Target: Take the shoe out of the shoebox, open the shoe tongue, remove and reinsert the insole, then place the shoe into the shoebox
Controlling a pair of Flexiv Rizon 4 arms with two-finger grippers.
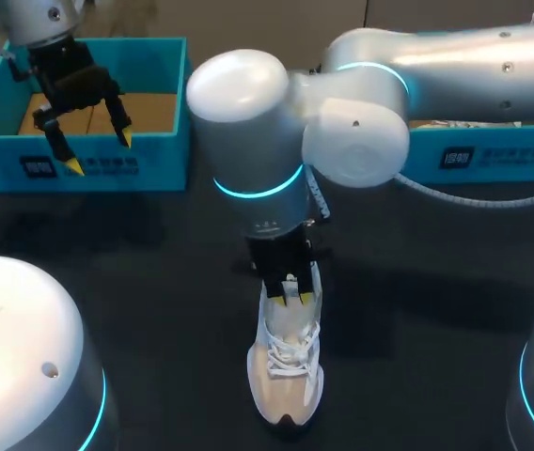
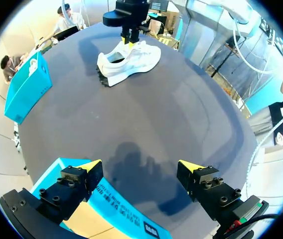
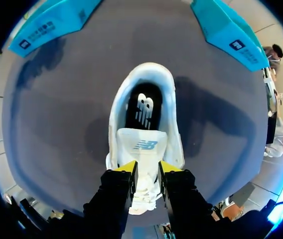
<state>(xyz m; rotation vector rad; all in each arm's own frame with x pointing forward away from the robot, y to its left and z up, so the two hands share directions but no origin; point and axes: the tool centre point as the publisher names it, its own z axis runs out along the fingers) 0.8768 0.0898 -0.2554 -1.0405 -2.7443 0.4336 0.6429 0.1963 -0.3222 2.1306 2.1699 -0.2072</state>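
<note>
Rounded white arm bases (image 1: 13,348) fill the near corners of the dark table (image 1: 154,282) in the head view.

At the far left, the left arm (image 1: 41,19) comes down from the corner. The left gripper (image 1: 100,153) hangs tilted over the open blue shoebox (image 1: 159,155). Its fingers are spread wide and hold nothing. In the left wrist view one yellow tip sits above the box's front wall and the other above bare table.

At the middle of the table the white shoe (image 1: 286,371) stands upright on its sole, toe toward the near edge. It is outside the shoebox and well apart from it.

The right arm (image 1: 455,66) enters from the right and folds at a large elbow over the middle. Its wrist points straight down onto the shoe. The right gripper (image 3: 147,167) has its fingers drawn close together, pinching the raised tongue (image 3: 144,144) just above the laces (image 1: 286,352). Ahead of the tongue, the dark insole (image 3: 144,107) lies inside the shoe's opening.

At the far right, partly under the right arm, sits a second blue box (image 1: 493,150).
</note>
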